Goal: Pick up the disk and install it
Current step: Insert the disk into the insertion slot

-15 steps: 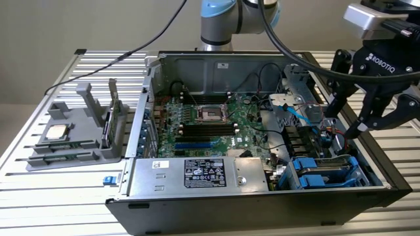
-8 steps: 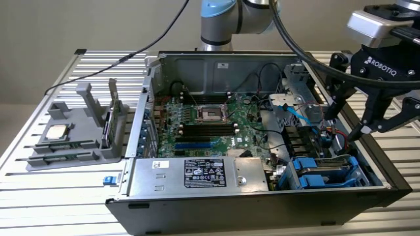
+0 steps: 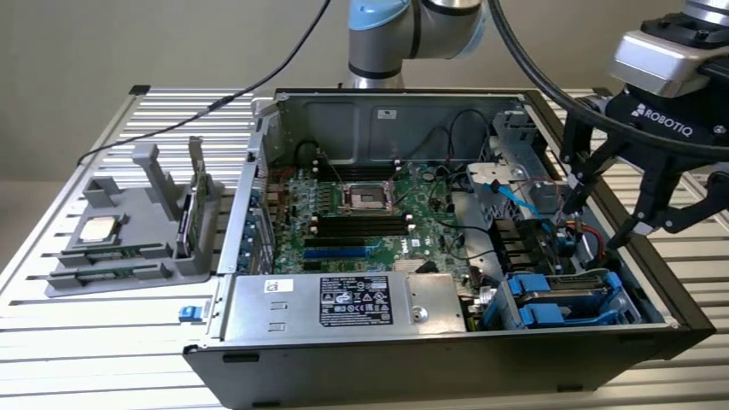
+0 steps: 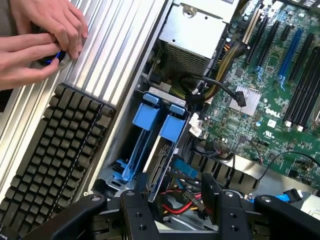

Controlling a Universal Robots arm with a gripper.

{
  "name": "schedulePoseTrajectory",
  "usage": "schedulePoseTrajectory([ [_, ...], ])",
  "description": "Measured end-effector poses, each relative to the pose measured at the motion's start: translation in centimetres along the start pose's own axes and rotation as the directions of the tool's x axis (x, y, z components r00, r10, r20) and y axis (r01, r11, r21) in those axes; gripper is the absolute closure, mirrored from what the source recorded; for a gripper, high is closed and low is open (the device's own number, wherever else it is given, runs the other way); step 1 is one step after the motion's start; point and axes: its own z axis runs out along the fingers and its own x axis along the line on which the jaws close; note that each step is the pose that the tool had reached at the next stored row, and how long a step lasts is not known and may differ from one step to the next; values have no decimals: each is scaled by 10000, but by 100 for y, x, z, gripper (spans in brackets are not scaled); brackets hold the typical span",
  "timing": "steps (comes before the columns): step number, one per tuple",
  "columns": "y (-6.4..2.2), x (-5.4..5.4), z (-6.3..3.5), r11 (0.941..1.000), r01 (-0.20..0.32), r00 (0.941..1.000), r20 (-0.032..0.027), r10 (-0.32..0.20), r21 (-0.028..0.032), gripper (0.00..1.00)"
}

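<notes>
The disk [image 3: 566,290], silver-grey metal in a blue plastic carrier, sits in the drive bay at the case's near corner on the exterior view's right. In the wrist view the disk [image 4: 162,157] stands on edge beside a second blue carrier [image 4: 142,127]. My gripper [image 3: 609,218] hangs above and just behind that bay, open, with nothing between its black fingers [image 4: 135,212]. It is clear of the disk.
The open computer case [image 3: 456,359] lies on a slatted metal table [image 3: 91,359], its motherboard [image 3: 364,218] exposed. On the exterior view's left, a grey holder [image 3: 125,248] carries a small silver chip and an upright card. A person's hands [image 4: 35,42] and a black keyboard [image 4: 55,145] lie beside the case.
</notes>
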Motion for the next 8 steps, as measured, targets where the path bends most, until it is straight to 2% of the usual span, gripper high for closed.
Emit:
schedulePoseTrajectory([
  [4,-1,-1,8,9975,712,9974,-83,-712,41,45],
  [8,-1,-6,9,9911,1329,9910,-165,-1328,76,45],
])
